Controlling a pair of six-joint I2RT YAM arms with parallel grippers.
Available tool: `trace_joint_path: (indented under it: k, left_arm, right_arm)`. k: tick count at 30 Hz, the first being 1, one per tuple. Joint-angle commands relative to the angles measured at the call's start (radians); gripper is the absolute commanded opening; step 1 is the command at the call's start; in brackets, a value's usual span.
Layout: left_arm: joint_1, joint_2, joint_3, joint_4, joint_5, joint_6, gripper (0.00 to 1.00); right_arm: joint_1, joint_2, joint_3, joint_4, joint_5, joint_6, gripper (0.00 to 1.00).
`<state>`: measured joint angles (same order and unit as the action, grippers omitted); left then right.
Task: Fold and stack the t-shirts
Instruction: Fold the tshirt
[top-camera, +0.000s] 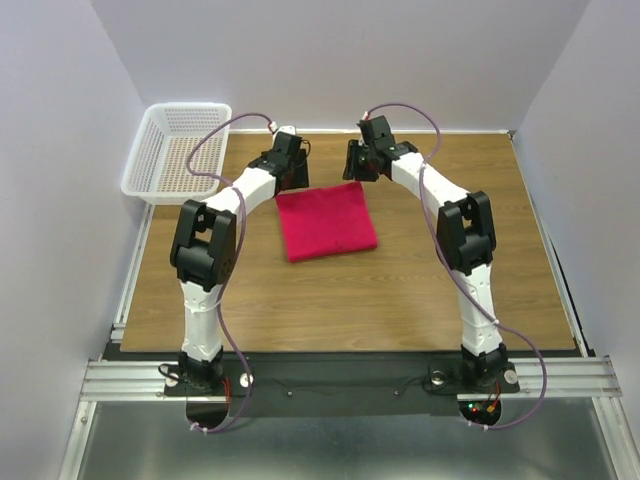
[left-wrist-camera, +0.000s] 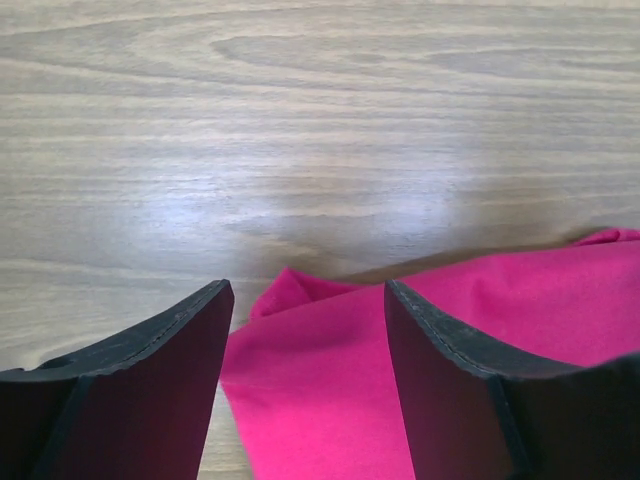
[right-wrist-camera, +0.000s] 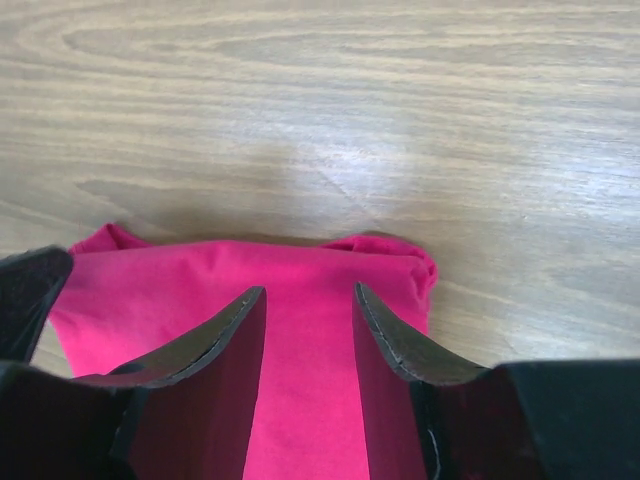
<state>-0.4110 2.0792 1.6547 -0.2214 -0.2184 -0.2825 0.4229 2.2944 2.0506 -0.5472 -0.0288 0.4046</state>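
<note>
Folded t-shirt (top-camera: 326, 221) (crimson-pink) on table (top-camera: 400, 300), left hand (left-wrist-camera: 307, 290) spread wide, right hand (right-wrist-camera: 310, 290) parted narrower, both empty

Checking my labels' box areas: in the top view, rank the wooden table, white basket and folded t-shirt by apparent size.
1. The wooden table, by far the largest.
2. The white basket and the folded t-shirt: too alike to rank.

we can't make out any writing here, no readable labels, brands, numbers or signs in any view
</note>
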Motion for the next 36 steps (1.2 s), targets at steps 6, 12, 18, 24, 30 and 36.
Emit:
trace_joint_path:
  k: [6, 12, 18, 24, 30, 36]
  left_arm:
    - [0.043, -0.295, -0.331, 0.267, 0.166, -0.073, 0.6]
    - [0.08, -0.251, -0.415, 0.391, 0.264, -0.07, 0.37]
    - [0.13, -0.147, -0.38, 0.43, 0.32, -0.055, 0.24]
    - [0.149, -0.033, -0.325, 0.43, 0.338, -0.046, 0.24]
    - [0.163, 0.004, -0.302, 0.432, 0.34, -0.043, 0.24]
    - [0.166, -0.131, -0.328, 0.407, 0.343, -0.062, 0.45]
  right_arm:
    - [-0.078, -0.122, -0.266, 0.312, -0.299, 0.12, 0.43]
    - [-0.107, -0.087, -0.322, 0.472, -0.423, 0.155, 0.39]
    - [-0.134, -0.047, -0.308, 0.513, -0.442, 0.148, 0.38]
    - [-0.157, 0.019, -0.32, 0.538, -0.451, 0.148, 0.36]
    - [-0.17, 0.04, -0.356, 0.538, -0.448, 0.119, 0.31]
    - [-0.173, -0.108, -0.418, 0.538, -0.416, 0.1, 0.31]
